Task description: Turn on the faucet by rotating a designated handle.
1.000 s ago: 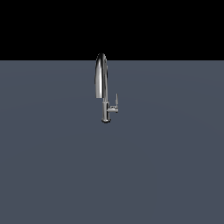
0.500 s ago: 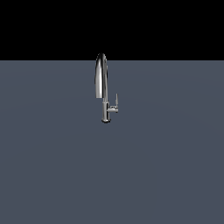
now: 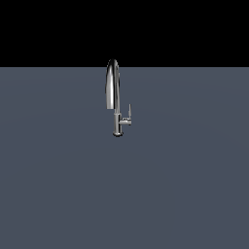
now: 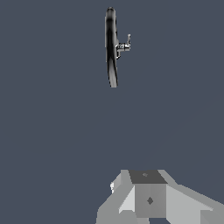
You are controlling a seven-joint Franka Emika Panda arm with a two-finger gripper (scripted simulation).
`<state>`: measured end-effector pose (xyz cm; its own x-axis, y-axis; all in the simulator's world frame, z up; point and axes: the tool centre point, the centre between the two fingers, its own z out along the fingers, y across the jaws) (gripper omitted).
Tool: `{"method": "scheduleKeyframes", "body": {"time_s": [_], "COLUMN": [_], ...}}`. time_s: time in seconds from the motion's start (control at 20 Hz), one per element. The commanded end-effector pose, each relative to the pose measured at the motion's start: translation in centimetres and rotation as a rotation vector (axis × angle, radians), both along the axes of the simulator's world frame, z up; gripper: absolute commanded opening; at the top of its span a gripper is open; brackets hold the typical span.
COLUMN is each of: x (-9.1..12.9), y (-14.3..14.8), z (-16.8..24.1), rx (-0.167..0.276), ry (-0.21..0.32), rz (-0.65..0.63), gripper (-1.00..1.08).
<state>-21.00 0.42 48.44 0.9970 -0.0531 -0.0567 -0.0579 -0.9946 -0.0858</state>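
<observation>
Faucet (image 3: 114,97) stands alone on the flat grey counter (image 3: 58,185), roughly centred side to side in the exterior view, just in front of the counter's far edge where it meets black background. Arched spout rises above that edge line; stem is upright, base on the counter.

Handle (image 3: 129,113) is a thin upright blade on a short stub branching from the stem toward the exterior view's right. It is clear of the spout.

Open counter surrounds the faucet on both sides and across the whole near half; near and side edges of the counter fall outside the frame.

Wrist view: faucet (image 4: 111,48) seen from above, handle (image 4: 124,44) jutting sideways. Wide bare counter (image 4: 52,131) lies between it and the end effector (image 4: 146,197), well apart. Only grey blocky parts of the end effector show at the frame border; cannot tell its opening. Arm does not appear in the exterior view.
</observation>
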Motion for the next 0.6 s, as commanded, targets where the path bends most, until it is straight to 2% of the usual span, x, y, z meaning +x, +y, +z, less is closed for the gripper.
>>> {"method": "scheduleKeyframes", "body": {"time_s": [0.0,0.55], "x": [1.3,7.8], "y": [0.1,0.2], "z": [-0.3,-2.4], "rx": [0.029,0.174], "ry": [0.03,0.176], "rz": [-0.03,-0.179], "gripper": [-1.0,-1.0]}}
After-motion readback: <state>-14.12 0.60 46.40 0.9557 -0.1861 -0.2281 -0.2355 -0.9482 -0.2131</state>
